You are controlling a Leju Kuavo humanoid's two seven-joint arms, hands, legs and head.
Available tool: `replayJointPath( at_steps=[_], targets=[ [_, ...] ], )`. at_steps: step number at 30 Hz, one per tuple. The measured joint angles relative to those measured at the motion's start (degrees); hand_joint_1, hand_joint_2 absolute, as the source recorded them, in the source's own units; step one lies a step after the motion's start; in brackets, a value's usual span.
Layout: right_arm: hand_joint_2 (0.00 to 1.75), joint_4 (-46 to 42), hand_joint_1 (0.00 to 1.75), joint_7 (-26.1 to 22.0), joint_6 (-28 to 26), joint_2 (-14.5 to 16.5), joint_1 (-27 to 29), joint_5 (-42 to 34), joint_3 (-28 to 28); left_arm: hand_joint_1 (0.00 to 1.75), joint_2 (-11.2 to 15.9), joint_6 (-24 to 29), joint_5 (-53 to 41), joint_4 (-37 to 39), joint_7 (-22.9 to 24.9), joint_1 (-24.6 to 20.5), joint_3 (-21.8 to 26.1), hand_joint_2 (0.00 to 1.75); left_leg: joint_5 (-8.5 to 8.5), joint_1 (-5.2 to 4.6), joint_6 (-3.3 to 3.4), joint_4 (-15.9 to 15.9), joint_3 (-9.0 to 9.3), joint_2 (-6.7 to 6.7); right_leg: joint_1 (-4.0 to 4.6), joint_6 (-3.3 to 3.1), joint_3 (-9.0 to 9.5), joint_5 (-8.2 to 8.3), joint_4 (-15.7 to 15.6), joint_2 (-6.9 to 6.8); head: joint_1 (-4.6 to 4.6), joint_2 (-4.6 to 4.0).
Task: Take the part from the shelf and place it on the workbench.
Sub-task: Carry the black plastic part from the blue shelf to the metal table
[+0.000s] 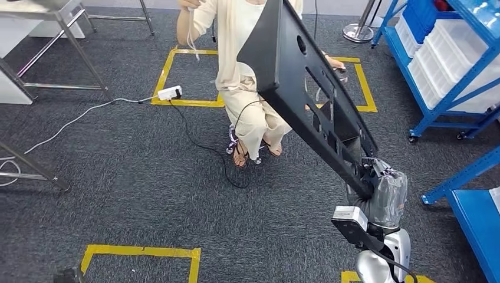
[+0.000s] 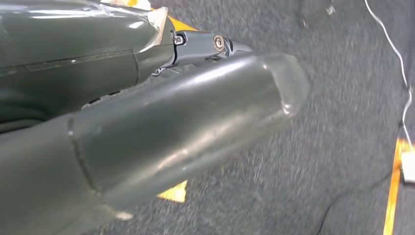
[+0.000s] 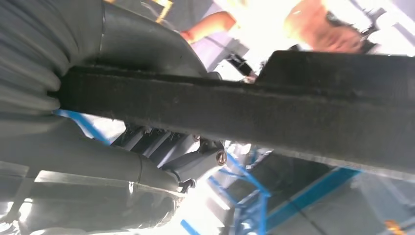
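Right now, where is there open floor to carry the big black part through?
Open carpet lies between the metal table legs and the seated person. It is crowded on the right: the black part in the right robot hand reaches toward the person, beside the blue shelving.

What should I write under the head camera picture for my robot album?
The robot's right hand holds a long black part tilted up over grey carpet, with a seated person and blue shelves beyond.
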Motion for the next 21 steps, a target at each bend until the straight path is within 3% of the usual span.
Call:
replayJointPath(
  at_steps=[2,3,4,7,9,12,14,16,18,19,21],
  targets=[
    [1.75,0.02,1.71,0.02,0.00,-0.18,-0.03,0.00,0.03,0.00,0.00,-0.13,-0.01,0.01,0.01,0.01,0.00,0.00,0.03,0.01,0.23,0.02,-0.05,-1.41,-0.21,-0.24,-3.83,-2.60,7.31,1.16,0.10,0.00],
    [1.75,0.03,1.71,0.04,-0.01,-0.25,-0.01,0.03,0.05,0.00,0.00,-0.14,-0.01,0.02,0.00,0.10,0.01,0.00,0.03,0.00,0.23,0.04,-0.06,-2.16,-0.30,-0.03,-5.02,-2.88,9.19,1.26,0.09,0.00],
    [1.75,0.04,1.71,0.05,-0.02,-0.34,-0.02,0.09,0.07,0.00,-0.01,-0.14,-0.01,0.02,0.01,0.19,0.01,0.00,0.03,0.01,0.21,0.07,-0.03,-2.90,-0.41,0.43,-5.07,-2.16,8.74,1.31,0.09,0.00],
    [1.75,0.09,1.71,0.16,-0.04,-0.66,-0.45,0.18,0.11,0.00,-0.03,-0.08,0.02,0.06,0.01,0.29,-0.02,0.00,-0.09,-0.01,-0.19,0.33,0.03,-5.03,-1.03,1.95,-0.64,2.73,-1.67,2.65,0.11,0.00],
    [1.75,0.23,1.71,0.40,0.14,-0.78,-1.44,0.20,0.19,0.00,0.03,-0.03,0.06,0.09,0.01,0.33,-0.02,0.00,-0.11,-0.14,-0.86,0.61,-0.37,-5.88,-1.16,1.76,1.07,4.27,-5.77,3.50,0.08,0.00],
    [1.75,0.55,1.71,1.02,0.59,-0.84,-3.12,0.49,0.38,0.00,0.20,-0.03,0.08,0.09,0.01,0.57,-0.02,0.00,0.02,0.18,-1.77,0.68,-0.89,-6.44,-0.97,0.65,1.11,4.66,-6.10,2.66,0.02,0.00],
    [1.75,0.72,1.71,1.37,0.66,-0.86,-3.72,0.89,0.58,0.00,0.25,-0.04,0.12,0.09,0.01,0.62,-0.04,0.00,-1.62,0.36,-2.30,3.17,-2.07,-4.88,-1.09,-0.04,1.23,4.82,-6.31,1.82,-0.20,0.00],
    [1.75,0.92,1.71,1.85,0.70,-0.83,-4.05,1.66,0.83,0.00,0.28,-0.03,0.32,0.09,0.01,0.50,-0.06,0.00,-4.94,0.40,-2.74,9.50,-5.07,-2.40,-0.89,-0.57,1.28,4.75,-6.38,0.91,-0.45,0.00],
    [1.75,1.30,1.71,2.46,0.87,-0.61,-4.45,2.65,1.17,0.00,0.31,-0.03,0.61,0.13,0.01,0.53,-0.05,0.00,-6.80,0.47,-2.94,15.08,-7.87,-1.27,-0.57,-0.85,1.31,4.62,-6.37,-0.08,-0.47,0.00],
    [1.75,1.56,1.71,2.80,1.08,-0.44,-4.78,3.05,1.38,0.00,0.32,-0.04,0.77,0.14,0.01,0.61,-0.05,0.00,-6.31,0.47,-2.91,15.33,-8.04,-0.99,-0.46,-0.94,1.36,4.55,-6.36,-0.58,-0.48,0.00],
    [1.75,2.09,1.71,3.43,1.51,-0.02,-5.73,3.62,1.81,0.00,0.39,-0.07,1.03,0.15,0.01,0.73,-0.04,0.00,-3.12,0.36,-2.47,10.21,-5.41,-0.01,-0.29,-1.08,1.57,4.40,-6.36,-1.51,-0.48,0.00]
  ],
)
